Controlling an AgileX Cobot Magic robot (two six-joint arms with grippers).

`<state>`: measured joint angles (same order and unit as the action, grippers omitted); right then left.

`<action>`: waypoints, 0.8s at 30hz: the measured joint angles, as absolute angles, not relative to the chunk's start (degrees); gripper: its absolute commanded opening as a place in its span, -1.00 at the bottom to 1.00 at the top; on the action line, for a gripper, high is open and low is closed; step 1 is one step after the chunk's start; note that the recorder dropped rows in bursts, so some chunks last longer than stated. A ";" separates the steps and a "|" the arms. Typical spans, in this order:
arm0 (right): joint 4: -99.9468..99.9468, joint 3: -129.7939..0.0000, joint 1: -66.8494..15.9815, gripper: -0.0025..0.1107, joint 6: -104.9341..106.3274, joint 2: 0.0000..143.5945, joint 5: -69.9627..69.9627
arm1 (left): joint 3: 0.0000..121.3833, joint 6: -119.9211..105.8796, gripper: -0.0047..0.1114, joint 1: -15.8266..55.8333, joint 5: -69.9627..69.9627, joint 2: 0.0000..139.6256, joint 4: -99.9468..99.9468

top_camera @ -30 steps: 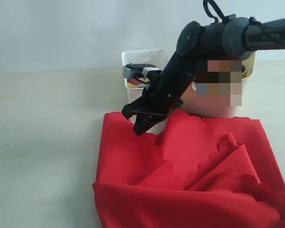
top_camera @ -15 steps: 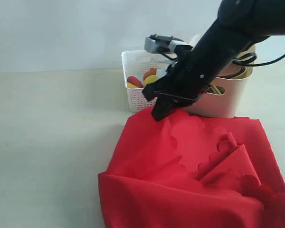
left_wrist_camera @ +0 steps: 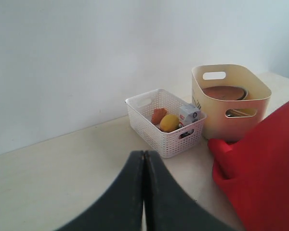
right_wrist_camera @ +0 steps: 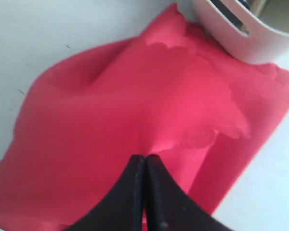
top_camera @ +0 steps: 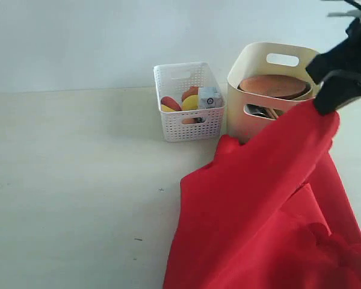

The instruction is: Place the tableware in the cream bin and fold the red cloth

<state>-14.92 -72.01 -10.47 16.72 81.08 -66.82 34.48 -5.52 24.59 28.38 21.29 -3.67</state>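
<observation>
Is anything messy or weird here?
Yes, the red cloth. The right gripper pinches one part up high beside the cream bin, so it hangs slanted, and the rest lies rumpled on the table. Nothing is spilled.

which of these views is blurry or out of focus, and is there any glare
Exterior view: even, soft light, no glare; the right hand is a dark, slightly smeared shape holding the red cloth. Left wrist view: the shut left hand is soft up close, the cream bin crisper. Right wrist view: the cloth is blurred throughout, folds washed out.

Jaws together, basket [left_wrist_camera: 171, 144] beside cream bin [left_wrist_camera: 216, 127], seemingly a plate [left_wrist_camera: 225, 92] inside
</observation>
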 measured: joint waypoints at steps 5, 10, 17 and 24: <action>-3.09 -63.91 -10.21 -0.96 11.68 86.70 -62.73 | 34.48 -5.40 -0.92 24.59 28.38 21.29 -3.67; 5.77 -58.89 -10.21 -0.96 4.22 94.50 -54.83 | 34.48 -5.40 -0.92 24.59 28.38 21.29 -3.67; 9.22 -58.09 -10.21 -0.39 1.50 104.12 -51.71 | 32.60 -4.74 -0.92 24.59 26.88 21.29 -3.67; 9.33 -58.03 -10.21 0.23 0.43 102.08 -51.42 | 26.21 -2.78 -0.92 24.59 19.31 21.29 -3.58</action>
<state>9.33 -58.03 -10.21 0.43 102.08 -51.42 26.21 -2.78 24.59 19.31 21.29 -3.58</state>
